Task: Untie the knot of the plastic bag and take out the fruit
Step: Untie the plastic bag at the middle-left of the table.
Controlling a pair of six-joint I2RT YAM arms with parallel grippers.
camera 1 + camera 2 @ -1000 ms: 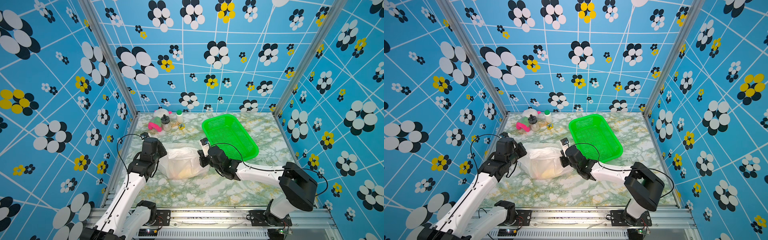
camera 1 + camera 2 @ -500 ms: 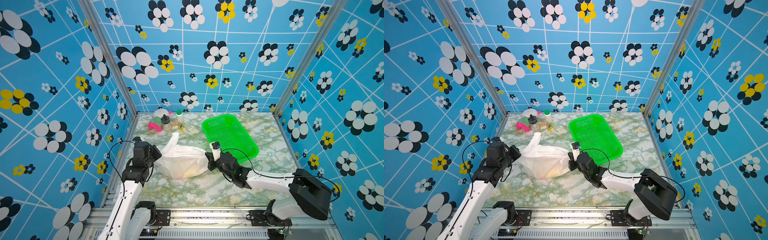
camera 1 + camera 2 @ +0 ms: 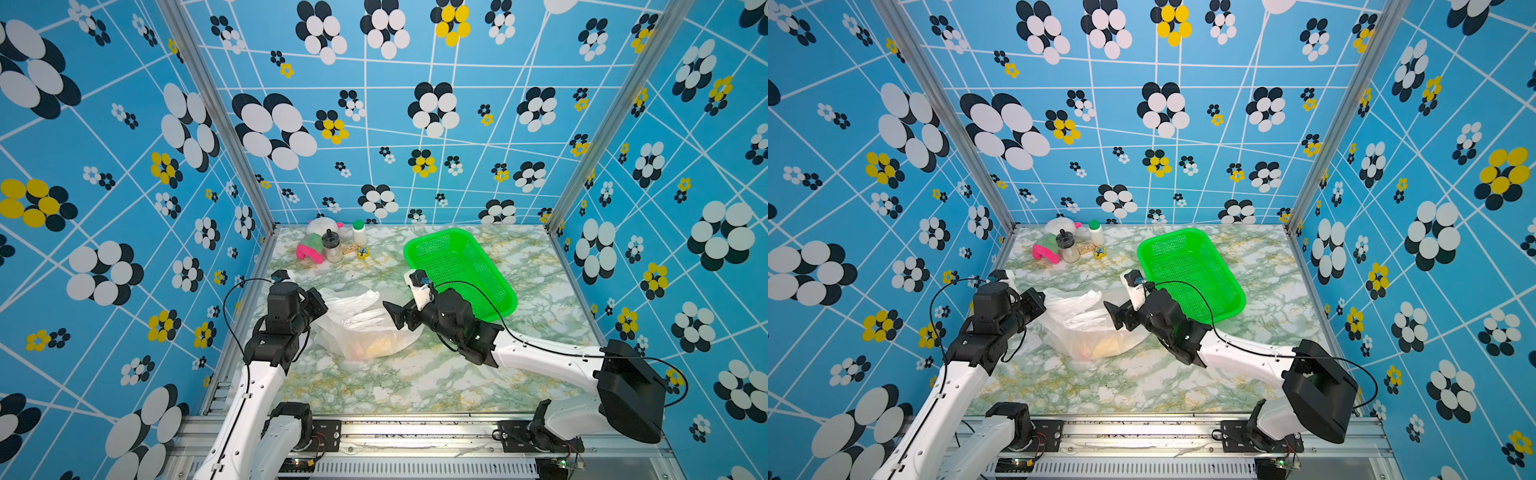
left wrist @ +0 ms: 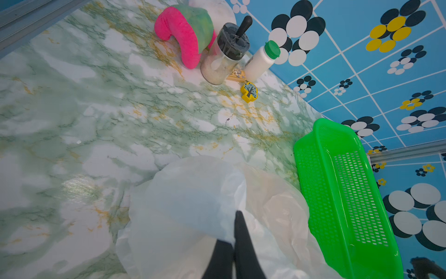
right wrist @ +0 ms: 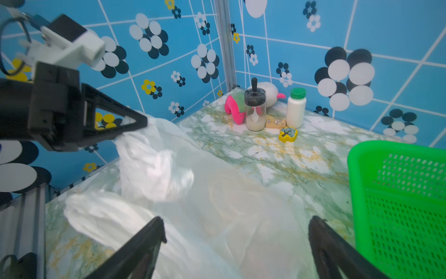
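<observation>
The left claw (image 4: 237, 218) pinches the plastic bag (image 3: 361, 328); right claw (image 5: 238, 221) gapes, seemingly above.

I record one translucent white crinkly plastic bag (image 3: 365, 328) lying slumped on the green-veined marble-pattern table (image 3: 415, 386). It sits toward the table's left side, near the green mesh basket (image 3: 457, 266) but apart from it in both top views. Its bulged body rests on the table. Its upper part is rumpled, with a loose white fold standing up. One edge is lifted and pinched in the left gripper (image 4: 236, 217). Small yellow and orange toy fruit (image 3: 376, 347) shows dimly through the lower wall, inside the bag; shapes and count are too blurred to state. Whether the knot is undone I cannot say with confidence.
</observation>
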